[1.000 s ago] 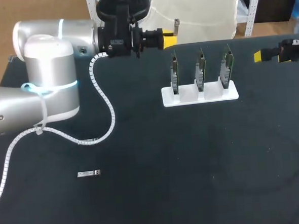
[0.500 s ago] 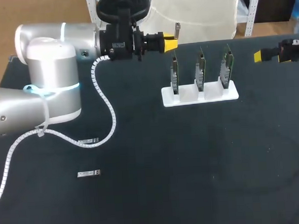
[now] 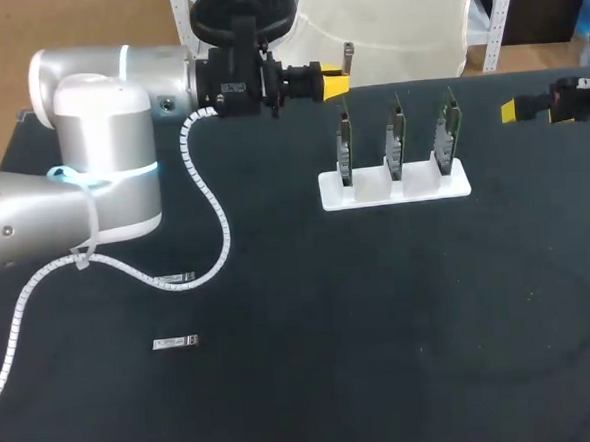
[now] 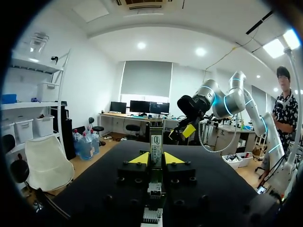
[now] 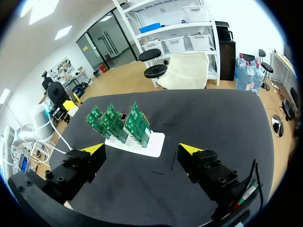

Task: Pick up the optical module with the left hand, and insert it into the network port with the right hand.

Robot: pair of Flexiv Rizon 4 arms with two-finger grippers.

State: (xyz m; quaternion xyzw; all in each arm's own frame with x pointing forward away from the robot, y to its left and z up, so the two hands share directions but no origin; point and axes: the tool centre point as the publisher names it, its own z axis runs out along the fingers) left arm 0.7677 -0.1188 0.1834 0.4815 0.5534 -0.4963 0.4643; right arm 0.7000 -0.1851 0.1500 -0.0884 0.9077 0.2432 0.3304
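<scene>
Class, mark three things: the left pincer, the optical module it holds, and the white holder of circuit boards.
left pincer (image 4: 156, 160), left wrist view, midway between yellow tips.
optical module (image 4: 155, 142), left wrist view, labelled upper part.
white holder (image 3: 419, 186), head view, bare base front.

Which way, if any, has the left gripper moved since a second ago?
Yes. The left gripper dipped slightly nearer the rack in the head view.

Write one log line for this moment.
left gripper: shut on module | right gripper: open, empty | rack: three boards upright
</scene>
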